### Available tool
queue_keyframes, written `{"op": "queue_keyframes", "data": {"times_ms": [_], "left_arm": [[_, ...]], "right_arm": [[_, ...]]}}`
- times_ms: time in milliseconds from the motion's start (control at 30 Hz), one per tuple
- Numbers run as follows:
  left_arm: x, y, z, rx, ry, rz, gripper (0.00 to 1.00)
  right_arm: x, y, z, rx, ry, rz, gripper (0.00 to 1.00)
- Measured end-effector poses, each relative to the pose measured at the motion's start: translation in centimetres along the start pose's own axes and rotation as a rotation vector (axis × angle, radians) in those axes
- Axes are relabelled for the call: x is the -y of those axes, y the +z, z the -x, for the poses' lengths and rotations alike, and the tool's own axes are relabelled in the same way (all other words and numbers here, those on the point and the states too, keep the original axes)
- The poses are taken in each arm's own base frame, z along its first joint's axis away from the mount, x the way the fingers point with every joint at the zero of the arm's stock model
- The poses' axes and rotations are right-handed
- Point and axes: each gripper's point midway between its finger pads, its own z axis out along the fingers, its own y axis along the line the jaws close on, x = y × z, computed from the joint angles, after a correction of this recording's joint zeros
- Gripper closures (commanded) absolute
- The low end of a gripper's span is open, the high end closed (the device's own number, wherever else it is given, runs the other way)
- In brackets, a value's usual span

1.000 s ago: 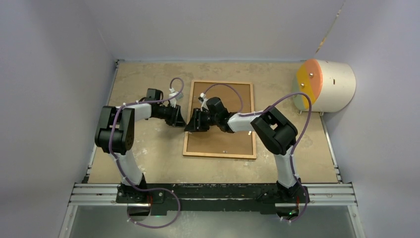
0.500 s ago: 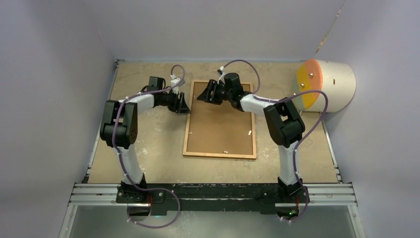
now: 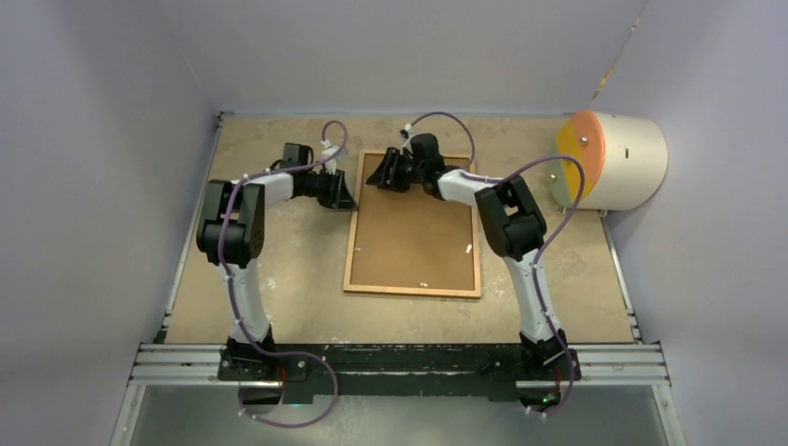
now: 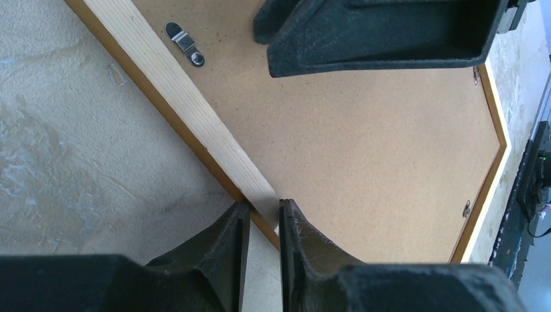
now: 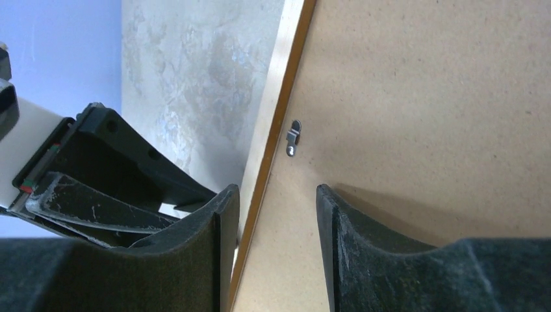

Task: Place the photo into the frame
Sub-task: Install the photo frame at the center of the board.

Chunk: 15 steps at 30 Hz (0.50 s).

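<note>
Left jaws, nearly together, are meeting the left rail of the frame (image 4: pixel 162 81); grip unconfirmed. Right jaws are hovering apart over its far corner. The frame is lying back-up on the worktop (image 3: pixel 279 269), photo unseen; probably light and stiff, so grip a rail.

We see a brown backing board (image 4: pixel 364 149) spreading ahead of the left fingers (image 4: pixel 302 247), a small metal clip (image 4: pixel 185 44) on it further ahead, leftward. A cream cylinder (image 3: pixel 632 158) stands well apart from the right fingers (image 3: pixel 383 174).
</note>
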Motion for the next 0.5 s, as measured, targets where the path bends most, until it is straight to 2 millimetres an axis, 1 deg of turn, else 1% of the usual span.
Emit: {"op": "queue_keyframes", "data": {"times_ms": [167, 333, 500], "left_arm": [[0.0, 0.0, 0.0, 0.002, 0.002, -0.003, 0.80], [0.0, 0.0, 0.0, 0.003, 0.002, -0.005, 0.80], [0.0, -0.1, 0.0, 0.005, 0.003, -0.009, 0.81]], "right_arm": [[0.0, 0.9, 0.7, 0.011, -0.001, 0.008, 0.52], [-0.1, 1.8, 1.3, 0.022, 0.010, 0.023, 0.53], [-0.2, 2.1, 1.4, 0.024, 0.020, 0.031, 0.54]]}}
